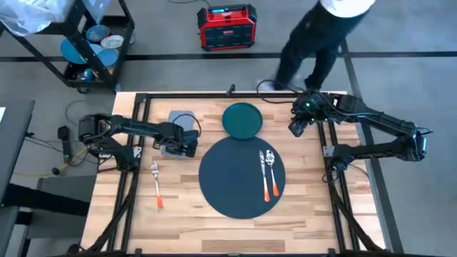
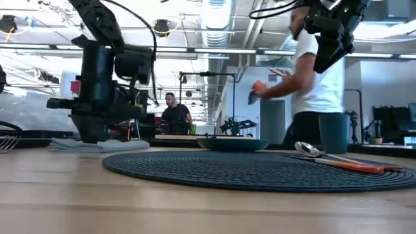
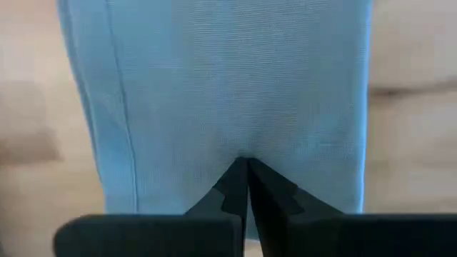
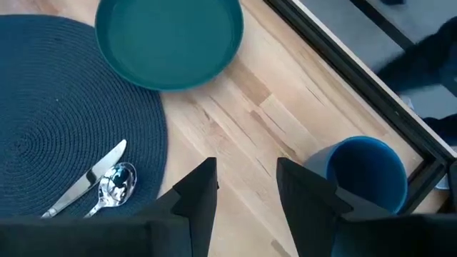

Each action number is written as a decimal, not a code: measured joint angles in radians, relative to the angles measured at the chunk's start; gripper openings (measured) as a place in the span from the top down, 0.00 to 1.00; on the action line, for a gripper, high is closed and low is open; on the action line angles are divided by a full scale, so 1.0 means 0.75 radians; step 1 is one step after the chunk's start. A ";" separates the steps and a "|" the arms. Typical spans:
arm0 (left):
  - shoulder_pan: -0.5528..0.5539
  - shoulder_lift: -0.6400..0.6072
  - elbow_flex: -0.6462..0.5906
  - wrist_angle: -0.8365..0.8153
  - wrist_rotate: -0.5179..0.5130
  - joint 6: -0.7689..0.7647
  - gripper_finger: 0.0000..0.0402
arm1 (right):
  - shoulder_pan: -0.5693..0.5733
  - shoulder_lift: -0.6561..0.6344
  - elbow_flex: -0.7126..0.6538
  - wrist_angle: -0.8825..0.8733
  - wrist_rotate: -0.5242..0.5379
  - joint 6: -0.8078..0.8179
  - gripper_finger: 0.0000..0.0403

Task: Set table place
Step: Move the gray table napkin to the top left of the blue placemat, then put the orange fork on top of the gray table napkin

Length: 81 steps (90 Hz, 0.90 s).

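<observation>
On the light-wood bench (image 1: 178, 214) the round charcoal placemat (image 1: 232, 187) lies near the middle, with a knife (image 1: 263, 176) and a spoon (image 1: 271, 175), both orange-handled, lying on its right part, and a green plate (image 1: 243, 119) touching its far edge. A fork (image 1: 156, 185) lies on bare wood to the left of the mat. The left gripper (image 1: 187, 148) sits low over the napkin (image 3: 214, 93) at the far left, its jaws pressed together on the cloth, pinching no fold. The right gripper (image 4: 246, 178) hangs high over the far right corner with jaws spread and empty, a blue cup (image 4: 368, 175) just beyond it. The likely trouble: if a later pinch holds only a thin fold, the napkin may slip out or unfold and drape when lifted, and a dragging cloth could nudge the fork out of line. A person (image 2: 312, 84) stands beyond the far edge, close to the right arm's reach. No readable writing or brand shows anywhere.
</observation>
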<state>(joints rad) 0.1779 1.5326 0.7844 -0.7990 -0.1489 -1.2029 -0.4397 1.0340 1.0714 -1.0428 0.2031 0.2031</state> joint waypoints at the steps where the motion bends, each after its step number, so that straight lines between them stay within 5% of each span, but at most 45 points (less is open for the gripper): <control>1: -0.006 0.000 0.002 0.010 0.003 -0.007 1.00 | 0.000 0.000 0.000 0.002 0.000 0.000 0.67; 24: -0.039 -0.032 0.006 0.057 -0.012 -0.179 1.00 | -0.001 -0.001 0.001 0.024 0.000 -0.002 0.67; 49: -0.147 -0.302 0.007 0.017 -0.075 -0.251 0.96 | 0.000 0.000 0.000 0.013 0.000 -0.002 0.67; 81: -0.636 -0.387 0.008 -0.277 0.068 -1.063 0.72 | 0.000 0.000 0.000 -0.026 0.000 -0.003 0.67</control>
<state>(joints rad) -0.2990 1.2421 0.7902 -1.0064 -0.0978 -2.0003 -0.4398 1.0340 1.0716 -1.0622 0.2031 0.2008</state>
